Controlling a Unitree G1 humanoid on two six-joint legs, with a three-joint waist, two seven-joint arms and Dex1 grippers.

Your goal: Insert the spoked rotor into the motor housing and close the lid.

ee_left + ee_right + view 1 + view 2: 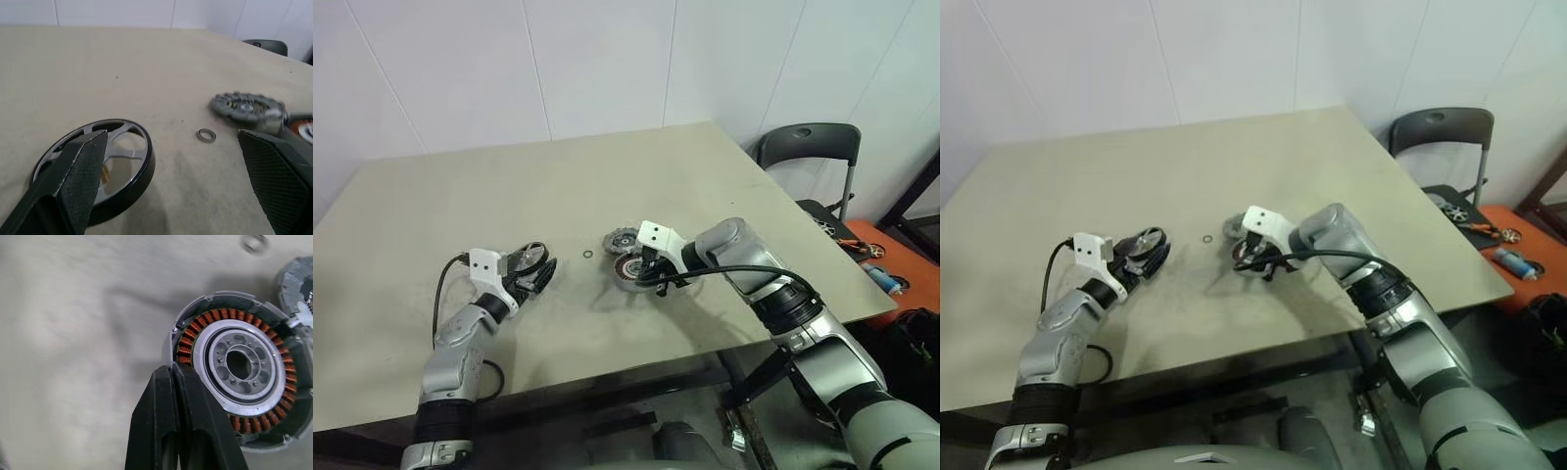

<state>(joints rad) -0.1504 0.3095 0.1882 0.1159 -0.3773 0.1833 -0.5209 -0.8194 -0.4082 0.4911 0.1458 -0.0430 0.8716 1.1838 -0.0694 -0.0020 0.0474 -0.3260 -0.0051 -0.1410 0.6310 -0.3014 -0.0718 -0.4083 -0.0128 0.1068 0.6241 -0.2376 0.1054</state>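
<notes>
Rotor (105,169) apparently hangs clear of table, tilted on left finger of wide-spread left claw (171,181).

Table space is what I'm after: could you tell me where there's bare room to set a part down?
The table is bare along its far edge by the wall, and between the spoked rotor and the small ring. It is crowded around the motor housing, with the lid just behind and the right end effector over it.
</notes>
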